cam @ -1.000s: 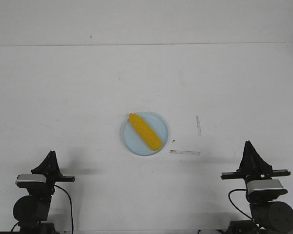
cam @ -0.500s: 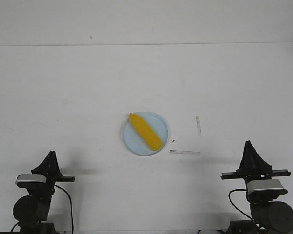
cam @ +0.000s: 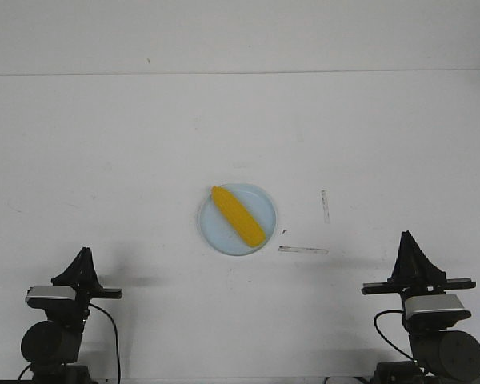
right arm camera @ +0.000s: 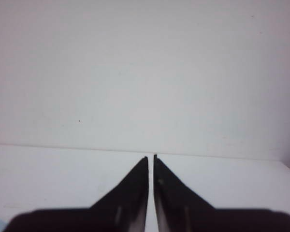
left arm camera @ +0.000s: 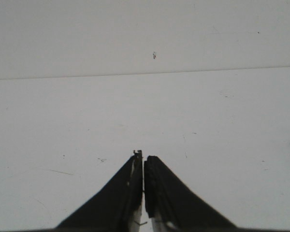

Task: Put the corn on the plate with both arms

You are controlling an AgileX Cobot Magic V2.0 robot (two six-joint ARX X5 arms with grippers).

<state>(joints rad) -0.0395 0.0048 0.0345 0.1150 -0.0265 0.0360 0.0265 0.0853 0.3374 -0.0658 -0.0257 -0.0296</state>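
A yellow-orange corn point(cam: 238, 214) lies diagonally on a pale light-blue plate point(cam: 260, 203) in the middle of the white table, tapered tip toward the far left. My left gripper point(cam: 83, 253) is at the near left, shut and empty, well apart from the plate. My right gripper point(cam: 406, 237) is at the near right, shut and empty. In the left wrist view the left gripper point(left arm camera: 143, 155) shows its jaws together over bare table. In the right wrist view the right gripper point(right arm camera: 151, 157) shows its jaws together. The corn is out of both wrist views; the plate's edge shows at the lower left of the right one.
Two thin pale strips of tape lie right of the plate, one flat point(cam: 302, 250) and one upright point(cam: 326, 206). The table's far edge meets a white wall point(cam: 240, 36).
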